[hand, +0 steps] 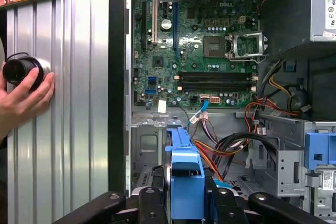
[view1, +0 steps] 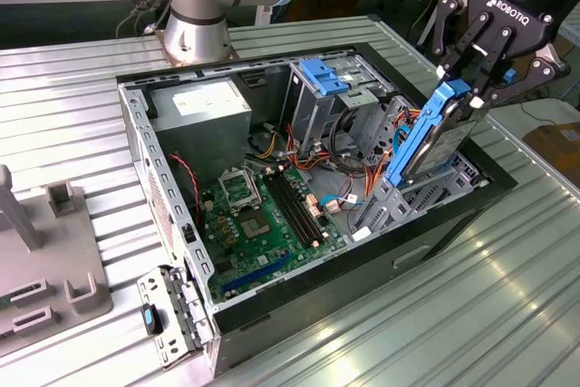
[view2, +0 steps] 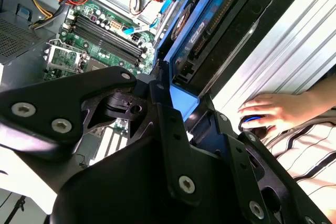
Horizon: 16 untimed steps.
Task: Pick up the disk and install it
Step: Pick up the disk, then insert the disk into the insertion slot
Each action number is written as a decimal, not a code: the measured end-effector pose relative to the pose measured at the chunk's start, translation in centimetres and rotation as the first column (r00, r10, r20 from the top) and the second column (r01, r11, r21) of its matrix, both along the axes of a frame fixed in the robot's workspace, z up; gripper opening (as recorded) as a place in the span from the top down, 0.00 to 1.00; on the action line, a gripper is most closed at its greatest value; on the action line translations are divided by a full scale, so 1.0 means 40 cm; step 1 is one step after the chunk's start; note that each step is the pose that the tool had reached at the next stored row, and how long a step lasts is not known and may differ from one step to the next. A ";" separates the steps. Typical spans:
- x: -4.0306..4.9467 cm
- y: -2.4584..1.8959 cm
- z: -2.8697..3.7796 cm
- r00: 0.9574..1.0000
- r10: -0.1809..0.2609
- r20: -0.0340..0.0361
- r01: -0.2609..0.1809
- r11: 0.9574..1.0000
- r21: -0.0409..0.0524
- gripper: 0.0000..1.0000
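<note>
One gripper (view1: 467,86) pinches the disk (view1: 431,140) by its upper end; the disk hangs tilted just below it, lower end inside the computer case (view1: 426,240). Misaligned, it could jam or snag nearby cables (view1: 362,147).

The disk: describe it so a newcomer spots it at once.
Find the open computer case on the ribbed metal table, then go to its end on the exterior view's right. There the disk stands steeply tilted, its top pinched by the black gripper. Unlike the light-blue bracket lying atop the drive cage, it has a grey metal body between blue rails.
</note>
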State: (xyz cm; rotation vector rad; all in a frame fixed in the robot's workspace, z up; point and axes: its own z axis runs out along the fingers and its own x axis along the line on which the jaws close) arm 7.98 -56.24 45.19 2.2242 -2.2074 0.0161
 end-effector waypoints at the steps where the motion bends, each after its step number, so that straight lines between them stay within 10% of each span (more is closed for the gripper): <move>1: 0.000 0.000 0.004 1.000 0.000 0.000 0.000 1.000 0.001 0.63; 16: 0.002 -0.001 0.017 1.000 0.000 -0.008 0.000 1.000 0.000 0.63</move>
